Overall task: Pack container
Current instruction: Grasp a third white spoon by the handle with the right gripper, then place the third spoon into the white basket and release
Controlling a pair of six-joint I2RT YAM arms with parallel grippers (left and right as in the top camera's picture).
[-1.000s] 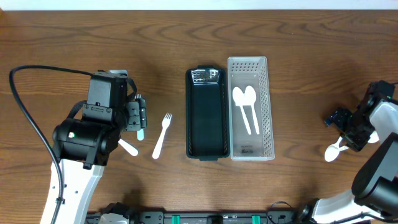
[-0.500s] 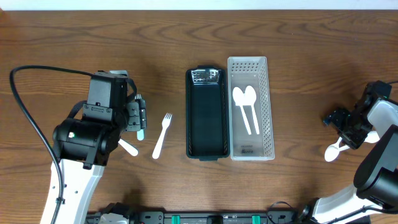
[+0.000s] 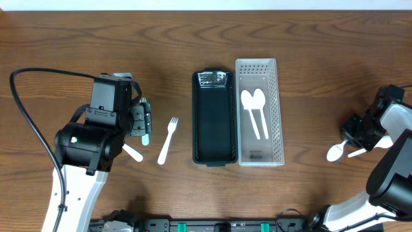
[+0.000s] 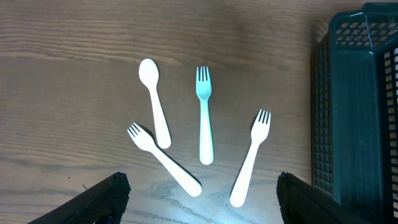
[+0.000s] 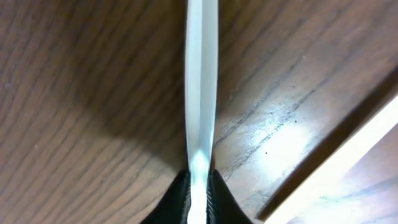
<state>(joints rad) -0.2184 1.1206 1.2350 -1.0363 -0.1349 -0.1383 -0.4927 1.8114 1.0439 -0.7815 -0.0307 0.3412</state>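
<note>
A dark green container (image 3: 213, 119) and a pale grey slotted container (image 3: 259, 154) stand side by side mid-table; two white spoons (image 3: 254, 109) lie in the grey one. My right gripper (image 3: 358, 143) at the right edge is shut on a white spoon (image 3: 335, 153); its handle (image 5: 202, 81) runs straight out from the closed fingertips (image 5: 180, 193). My left gripper (image 4: 200, 182) hangs open above a white spoon (image 4: 154, 102), a teal fork (image 4: 204, 118) and two white forks (image 4: 252, 158) (image 4: 163, 158) lying on the wood. Nothing is between its fingers.
The dark green container's mesh wall (image 4: 354, 106) fills the right side of the left wrist view. Another white utensil (image 5: 336, 165) lies on the table just right of my right gripper. A black cable (image 3: 26, 122) loops behind the left arm.
My right gripper has gone from open to shut on the white spoon's handle, and the spoon's bowl has shifted a little to the left. The left arm has not moved.
</note>
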